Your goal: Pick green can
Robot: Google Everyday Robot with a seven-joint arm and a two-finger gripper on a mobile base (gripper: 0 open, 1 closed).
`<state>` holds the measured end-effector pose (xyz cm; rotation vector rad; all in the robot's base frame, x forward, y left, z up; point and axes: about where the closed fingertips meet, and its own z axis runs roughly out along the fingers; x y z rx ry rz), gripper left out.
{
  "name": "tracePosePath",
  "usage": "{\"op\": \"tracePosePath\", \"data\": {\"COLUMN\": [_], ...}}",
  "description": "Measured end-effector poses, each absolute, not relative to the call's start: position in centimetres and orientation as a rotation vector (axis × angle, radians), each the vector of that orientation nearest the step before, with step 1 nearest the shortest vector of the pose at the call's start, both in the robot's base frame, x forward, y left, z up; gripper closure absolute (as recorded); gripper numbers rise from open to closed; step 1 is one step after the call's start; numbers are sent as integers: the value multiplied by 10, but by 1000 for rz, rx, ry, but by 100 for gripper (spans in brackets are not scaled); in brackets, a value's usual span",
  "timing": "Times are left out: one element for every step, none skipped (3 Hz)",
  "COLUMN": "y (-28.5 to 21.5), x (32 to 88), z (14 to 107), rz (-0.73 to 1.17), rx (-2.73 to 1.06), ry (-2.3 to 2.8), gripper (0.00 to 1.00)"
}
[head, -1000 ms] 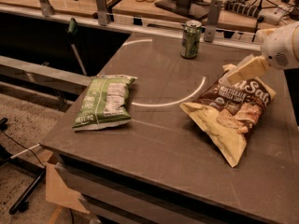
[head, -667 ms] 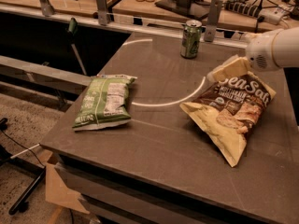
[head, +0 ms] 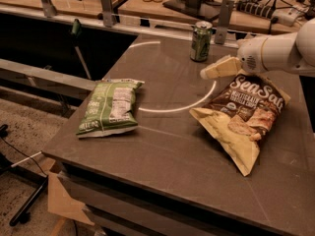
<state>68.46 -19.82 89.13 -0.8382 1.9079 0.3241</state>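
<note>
On the dark table (head: 167, 151), the claw (head: 206, 73), whose spread I cannot tell, hangs near the green can (head: 201, 42) and should close in level, straddling its middle.

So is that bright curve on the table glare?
Camera view: warm, dim light; a pale arc crosses the table between the green bag and brown bag, glare or paint I cannot tell. The can glints on top; the tool hovers near it.
</note>
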Motion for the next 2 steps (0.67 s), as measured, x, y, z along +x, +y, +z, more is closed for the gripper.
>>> {"op": "tracePosePath", "data": {"y": [-185, -183], "x": [707, 731], "z": [888, 880], "rz": [394, 407], "rx": [-844, -812], "ry": [1864, 1813], "gripper": [0, 0]}}
